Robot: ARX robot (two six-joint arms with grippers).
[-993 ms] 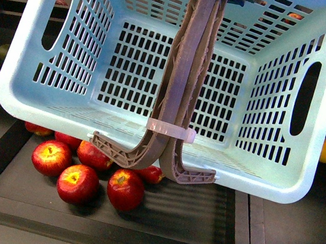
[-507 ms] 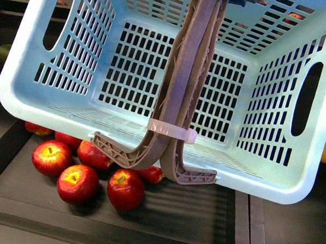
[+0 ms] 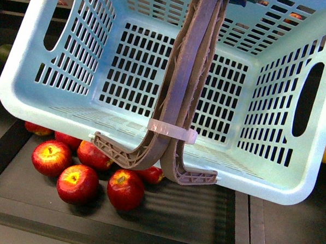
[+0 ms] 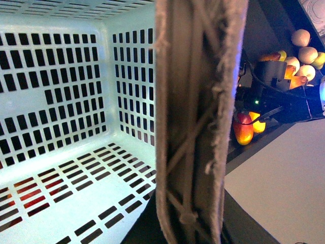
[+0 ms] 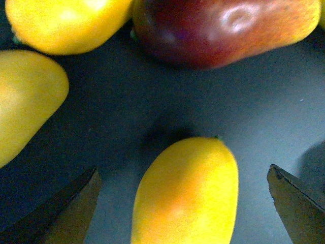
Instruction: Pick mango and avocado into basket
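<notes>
The pale turquoise basket (image 3: pixel 128 60) hangs tilted in the air and fills the front view, with nothing inside it. Its two brown-grey handles (image 3: pixel 190 74) are pressed together, and my left gripper (image 4: pixel 188 223) is shut on them; the handles (image 4: pixel 195 117) hide its fingers in the left wrist view. In the right wrist view a yellow mango (image 5: pixel 188 188) lies on a dark surface. My right gripper (image 5: pixel 184 203) stands open just above it, one fingertip (image 5: pixel 76 203) on each side and not touching. The avocado is out of view.
Several red apples (image 3: pixel 78 183) lie in a dark tray (image 3: pixel 202 211) under the basket. Round the mango lie two more yellow mangos (image 5: pixel 25 101) and a red-blushed one (image 5: pixel 223 30). Green produce (image 3: pixel 2 52) shows at the front view's left edge.
The basket has drifted very slightly to the right. Nothing else has visibly moved.
</notes>
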